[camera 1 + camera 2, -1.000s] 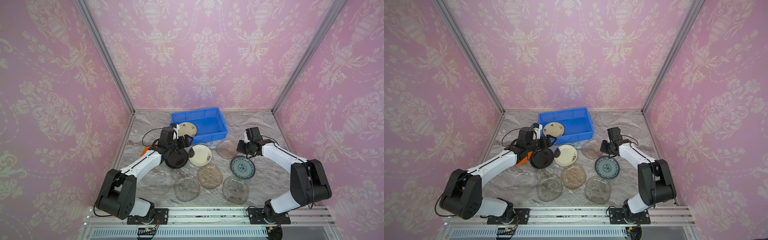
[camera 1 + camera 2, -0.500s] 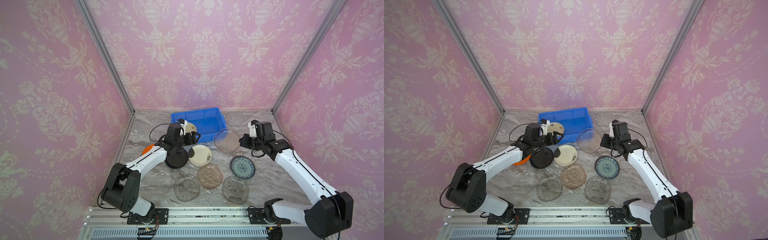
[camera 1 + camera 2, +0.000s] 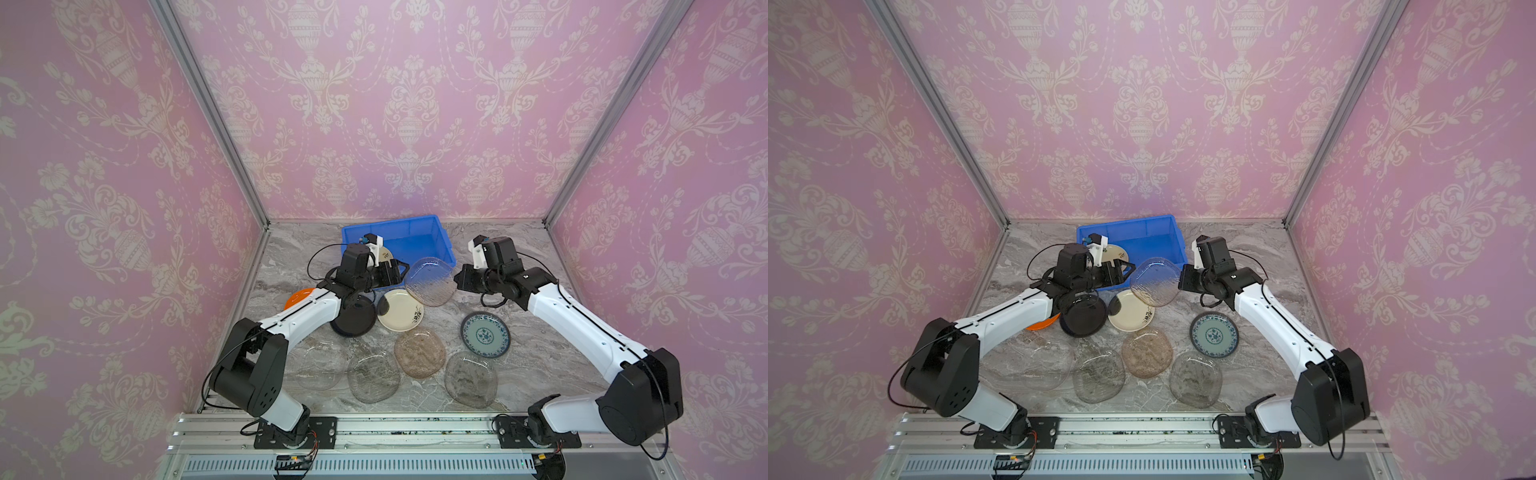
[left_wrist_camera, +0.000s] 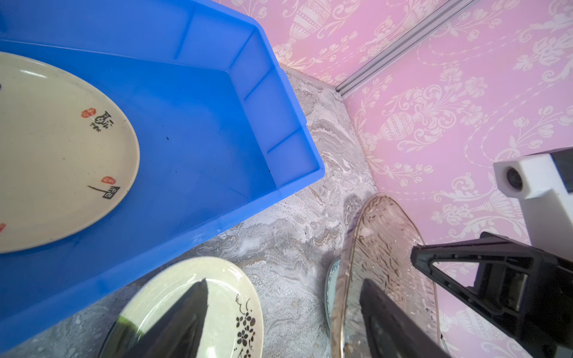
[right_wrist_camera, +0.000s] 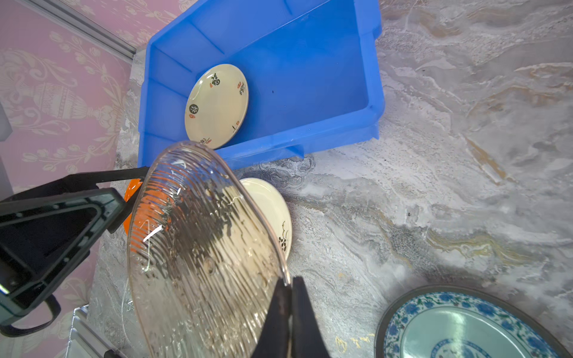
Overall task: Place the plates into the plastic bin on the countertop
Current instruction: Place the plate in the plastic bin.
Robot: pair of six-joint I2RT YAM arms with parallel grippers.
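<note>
Right gripper (image 5: 290,286): jaws pinched tight on the rim of the held plate (image 5: 198,248), which is clear ribbed glass.
Held plate, position: off the countertop (image 3: 286,249) and tilted up on edge. In both top views it hangs across the bin's near rim toward the right corner, above the far edge of the cream plate (image 3: 401,309).
Left gripper (image 3: 392,272): jaws spread wide, gripping nothing. It hovers at the bin's near rim, just beside the held plate's free edge. Whether it touches that edge: cannot tell.
Bin (image 3: 415,232): at the back of the countertop, about centre. It holds one binned plate (image 5: 217,105), cream with dark and red marks, lying flat at the left end. The right half shows bare floor.
In the way: the left gripper and its wrist sit over the bin's near left part, covering part of the binned plate in both top views and crowding the held plate's left side.
Cream plate: flat, just in front of the bin's near rim.
Black plate (image 3: 353,318): against the cream plate's left edge.
Orange plate (image 3: 299,297): left of the black plate, mostly hidden under the left arm (image 3: 307,309).
Blue plate (image 3: 485,334): flat, right of the cream plate and apart from it.
Glass plates (image 3: 419,351): four lie flat along the near side; the brownish one sits just in front of the cream plate.
</note>
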